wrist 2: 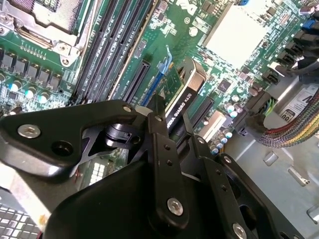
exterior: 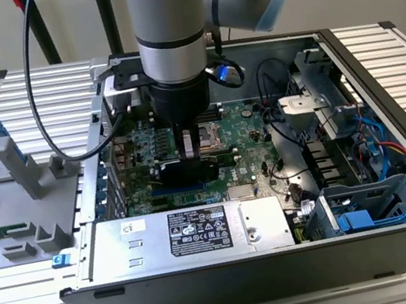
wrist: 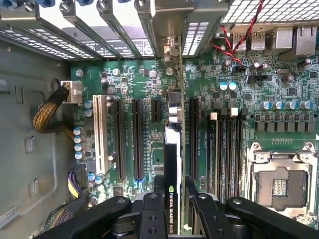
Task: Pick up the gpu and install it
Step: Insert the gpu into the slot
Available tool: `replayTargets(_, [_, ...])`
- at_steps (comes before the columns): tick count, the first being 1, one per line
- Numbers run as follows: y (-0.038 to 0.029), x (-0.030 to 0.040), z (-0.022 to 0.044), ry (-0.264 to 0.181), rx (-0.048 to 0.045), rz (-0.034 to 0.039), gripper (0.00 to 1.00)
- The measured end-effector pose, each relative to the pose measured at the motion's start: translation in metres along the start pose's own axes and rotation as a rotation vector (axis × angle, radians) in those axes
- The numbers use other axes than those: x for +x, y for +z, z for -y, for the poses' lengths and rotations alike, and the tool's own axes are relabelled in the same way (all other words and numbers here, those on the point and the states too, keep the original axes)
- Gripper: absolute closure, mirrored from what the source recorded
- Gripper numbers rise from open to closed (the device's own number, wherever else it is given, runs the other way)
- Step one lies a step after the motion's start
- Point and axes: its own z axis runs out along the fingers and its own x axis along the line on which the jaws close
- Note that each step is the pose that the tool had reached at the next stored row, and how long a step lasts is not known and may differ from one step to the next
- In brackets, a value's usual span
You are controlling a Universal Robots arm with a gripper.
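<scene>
The hand [wrist: 172, 199] grips the gpu [wrist: 172, 149] edge-on above the motherboard [wrist: 279, 119], open slots [wrist: 135, 139] flanking it closely.

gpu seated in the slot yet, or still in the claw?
Still in the claw, shut on the gpu, which stands on edge over the motherboard slots. Whether it is fully seated: cannot tell.

The arm points straight down, its wrist vertical. The gripper [exterior: 189, 148] hangs below it, its two black fingers [wrist: 153, 211] drawn close together with the upright gpu [wrist: 171, 164] clamped edge-on between the jaws, apparently pinched near its top edge.
</scene>
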Motion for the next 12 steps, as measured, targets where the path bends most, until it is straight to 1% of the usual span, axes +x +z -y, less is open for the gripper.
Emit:
replayTargets(6, [0.0011, 0.0011, -0.0016, 0.0, 0.0014, 0.0022, 1.0])
replayTargets(12, [0.0009, 0.0017, -0.0018, 0.001, 0.0002, 0.0003, 1.0])
